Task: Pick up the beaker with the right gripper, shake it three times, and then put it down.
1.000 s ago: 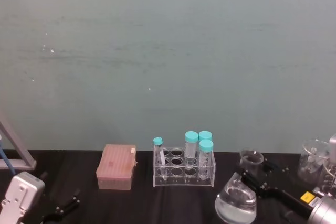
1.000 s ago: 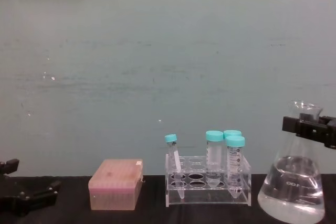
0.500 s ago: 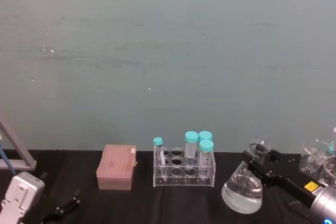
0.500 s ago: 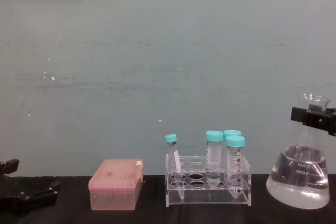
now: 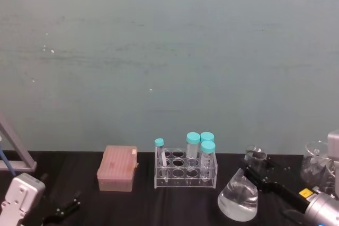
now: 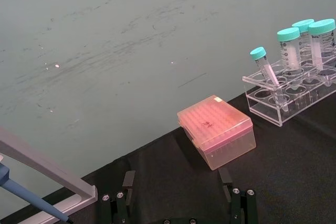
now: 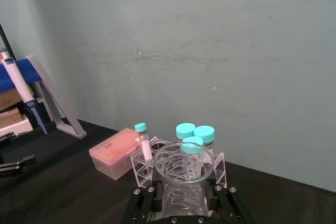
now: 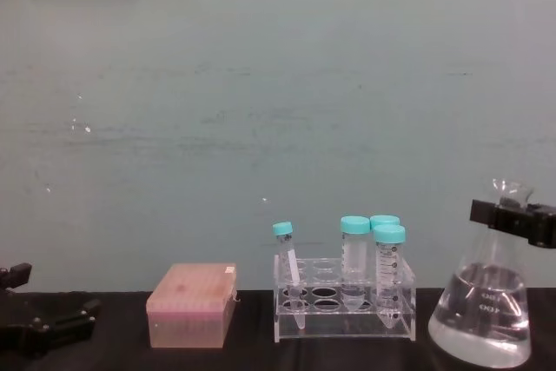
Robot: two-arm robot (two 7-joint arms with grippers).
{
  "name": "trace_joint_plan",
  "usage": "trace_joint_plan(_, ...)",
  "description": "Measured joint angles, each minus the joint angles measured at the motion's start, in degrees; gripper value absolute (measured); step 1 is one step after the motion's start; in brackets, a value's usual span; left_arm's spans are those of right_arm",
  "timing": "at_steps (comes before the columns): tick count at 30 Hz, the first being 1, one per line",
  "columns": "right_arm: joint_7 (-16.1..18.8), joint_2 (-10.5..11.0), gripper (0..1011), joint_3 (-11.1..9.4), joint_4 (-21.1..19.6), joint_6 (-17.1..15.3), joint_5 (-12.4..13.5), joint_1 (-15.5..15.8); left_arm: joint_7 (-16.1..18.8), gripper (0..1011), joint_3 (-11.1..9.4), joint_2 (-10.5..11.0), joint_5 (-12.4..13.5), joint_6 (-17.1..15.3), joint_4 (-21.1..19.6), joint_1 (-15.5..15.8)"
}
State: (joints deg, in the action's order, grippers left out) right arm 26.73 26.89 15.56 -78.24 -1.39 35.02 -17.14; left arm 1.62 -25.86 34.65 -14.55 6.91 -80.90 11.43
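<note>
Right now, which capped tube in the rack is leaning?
The thin tube at the rack's left end; the three wider tubes stand upright at its right end.

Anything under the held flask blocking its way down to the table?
Nothing visible. The right pincer holds the clear glass conical flask by its neck; the clear tube rack stands apart, left of it.
</note>
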Motion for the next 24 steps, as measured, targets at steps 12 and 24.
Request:
trace_joint_plan(12,1.68,-1.46,452,1.92,4.00,1.66,-0.83,-1.56,0.00,1000,0.00,0.00,0.00,0.00,0.00,0.00)
trace_joint_plan(24,2.67,-1.92,452,3.41,5.38,3.13,-3.15,-2.25,0.00,1000,0.00,0.00,0.00,0.00,0.00,0.00)
